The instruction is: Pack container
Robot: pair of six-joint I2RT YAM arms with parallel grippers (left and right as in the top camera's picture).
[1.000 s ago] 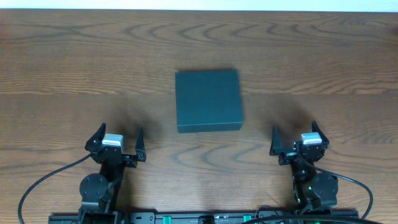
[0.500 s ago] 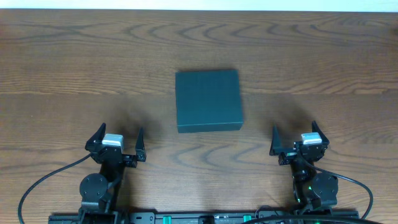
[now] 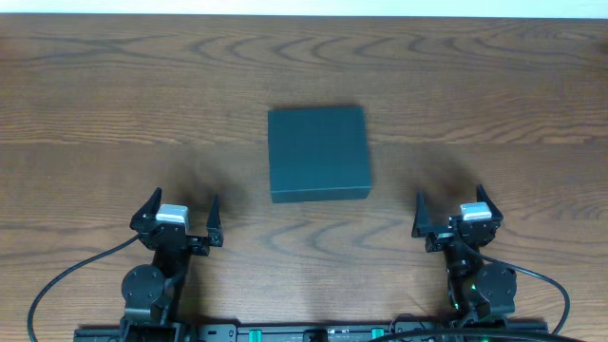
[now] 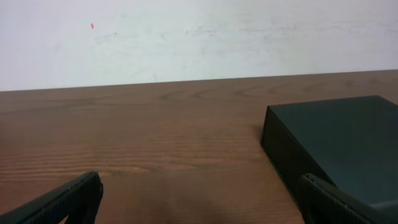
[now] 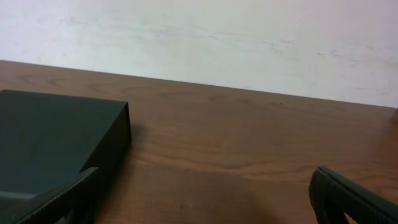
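The container [image 3: 317, 152] is a dark teal-black square box lying shut at the middle of the table. It shows at the right of the left wrist view [image 4: 339, 140] and at the left of the right wrist view [image 5: 53, 140]. My left gripper [image 3: 180, 211] rests near the front edge, left of the container and apart from it, open with nothing between its fingers [image 4: 62, 202]. My right gripper [image 3: 452, 205] sits to the front right of the box, also open and empty, its fingers [image 5: 351, 199] spread wide.
The wooden table [image 3: 114, 104] stretches around the box on all sides. A white wall [image 4: 199, 37] stands behind the table's far edge. Black cables [image 3: 66, 275] loop by the arm bases at the front.
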